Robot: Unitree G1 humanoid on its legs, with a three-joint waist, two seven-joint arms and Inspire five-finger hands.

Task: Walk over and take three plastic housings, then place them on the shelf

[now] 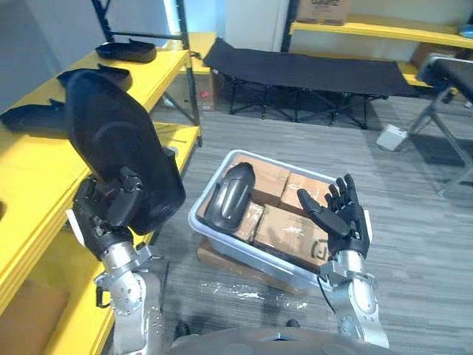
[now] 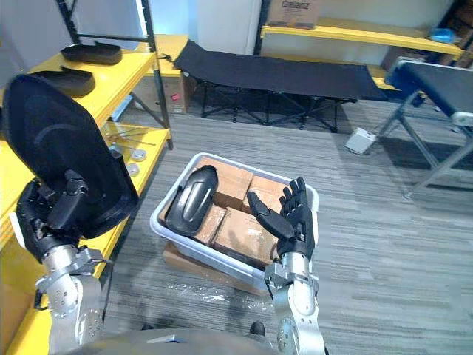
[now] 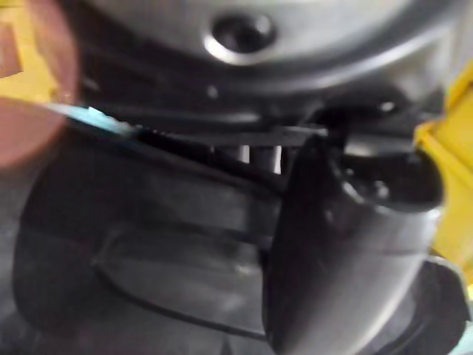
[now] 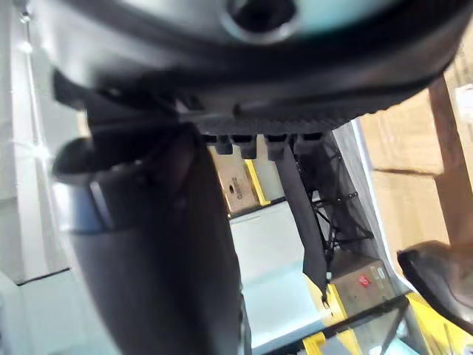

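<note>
The left hand (image 1: pixel 109 213) is clamped round the lower edge of a large black plastic housing (image 1: pixel 118 144), thumb and fingers curled on it so the shell stands nearly upright and rides clear of the yellow shelf (image 1: pixel 29 174) just beside it, probably so that it can be swung over the top board. Three more housings (image 1: pixel 126 50) lie on that board further along, flat with their open sides up. The right hand (image 1: pixel 344 222) hangs empty with fingers spread and straight above the near corner of a pale plastic tote (image 1: pixel 288 166), likely poised for the next pick. There a second housing (image 1: pixel 229 198) leans against the left wall on top of cardboard boxes (image 1: pixel 284 222). The tote sits on flattened cardboard (image 1: pixel 213 259) on a grey plank floor (image 1: pixel 414 244); a black folding cot (image 1: pixel 295 70) stands beyond.
</note>
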